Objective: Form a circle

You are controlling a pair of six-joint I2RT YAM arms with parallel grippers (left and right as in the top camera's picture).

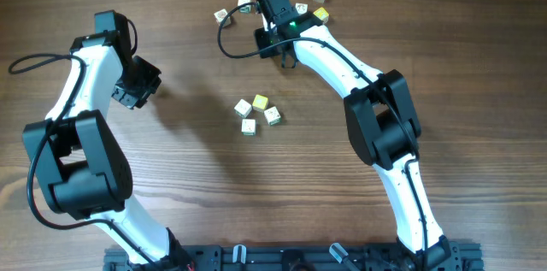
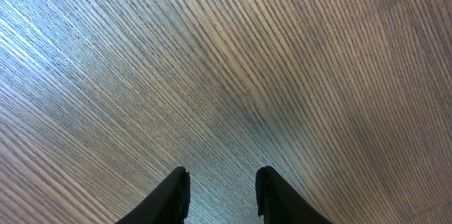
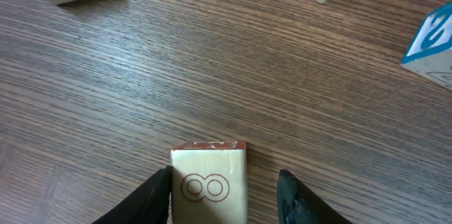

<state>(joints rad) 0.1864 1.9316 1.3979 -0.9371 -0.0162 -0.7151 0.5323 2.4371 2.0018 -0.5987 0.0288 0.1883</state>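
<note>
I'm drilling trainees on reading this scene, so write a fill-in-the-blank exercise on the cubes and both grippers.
1. In the overhead view, the tight central cluster is made of ___ cubes.
2. Nothing sits between the fingers of the left gripper; below them is only bare ___.
3. The right gripper has its fingers either side of one pale ___ marked with a figure eight.

Missing words: four; wood; cube.
</note>
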